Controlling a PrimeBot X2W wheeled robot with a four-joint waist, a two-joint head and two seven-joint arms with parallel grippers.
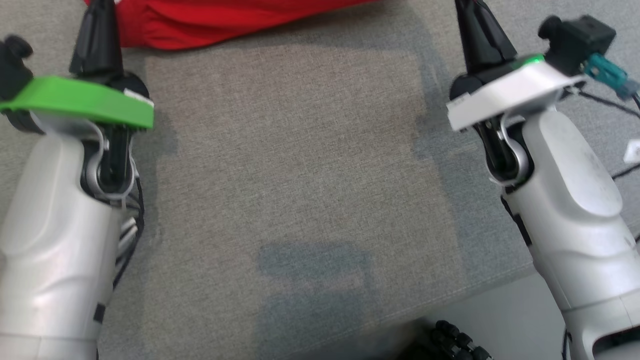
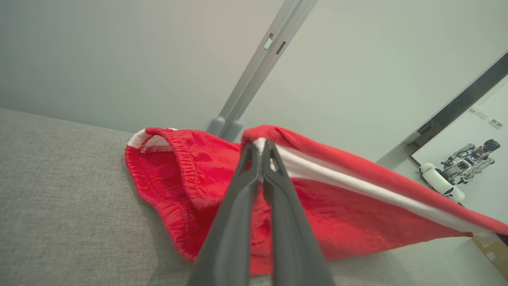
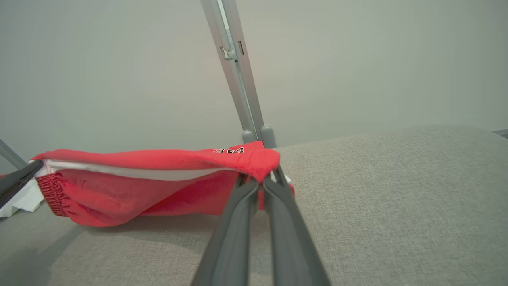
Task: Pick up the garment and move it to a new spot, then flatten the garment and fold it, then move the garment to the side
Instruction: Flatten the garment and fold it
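The grey cloth surface [image 1: 300, 175] spans the head view, with the red garment [image 1: 210, 22] a strip at 12 o'clock. The left wrist view adds its elastic waistband [image 2: 186, 171] at 9 o'clock and a white stripe [image 2: 357, 186] running toward 4 o'clock. The left gripper [image 2: 260, 149] is clamped on the stripe's end. The right gripper [image 3: 260, 183] pinches the opposite corner, beneath a small embroidered mark [image 3: 229, 150].

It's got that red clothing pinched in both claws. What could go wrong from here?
The left gripper and right gripper each pinch only a thin edge of the red garment, so the cloth might slip free. Its elastic waistband sags bunched onto the grey cushion near the far edge, so it could land creased or slide off the back.
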